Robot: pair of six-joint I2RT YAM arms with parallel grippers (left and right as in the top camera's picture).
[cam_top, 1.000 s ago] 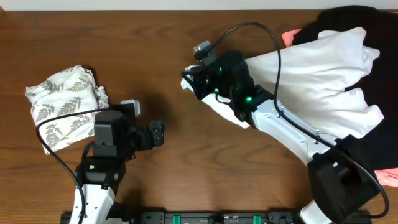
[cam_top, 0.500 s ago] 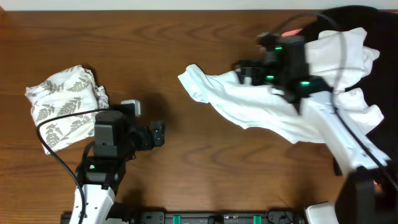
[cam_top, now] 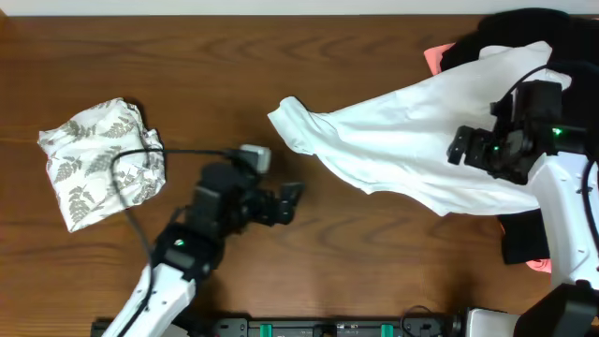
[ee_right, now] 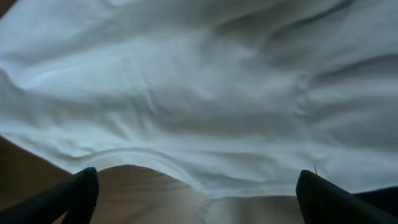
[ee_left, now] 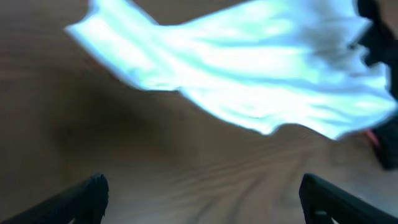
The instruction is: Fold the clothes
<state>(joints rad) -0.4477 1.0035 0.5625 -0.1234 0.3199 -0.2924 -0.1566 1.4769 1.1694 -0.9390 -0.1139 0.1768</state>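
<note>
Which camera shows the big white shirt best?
The overhead view: the white shirt shows nearly whole, stretched across the table. The left wrist view shows it blurry; the right wrist view shows only close-up cloth and an edge.

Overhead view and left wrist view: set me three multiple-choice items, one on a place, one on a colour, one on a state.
1. Where on the table does the leaf-print garment lie?
A. At the right edge
B. At the left side, bunched up
C. At the near edge, in the middle

2. What colour is the T-shirt spread from the middle to the right?
A. Green
B. Blue
C. White

3. How does the left gripper stand?
A. Fingers wide apart, holding nothing
B. Shut on the T-shirt
C. Shut on a cable

Key: 1 B, the overhead view shows it alone at the left. 2 C, it is plain white in both views. 3 A, the left wrist view shows only bare table between the fingers.
</note>
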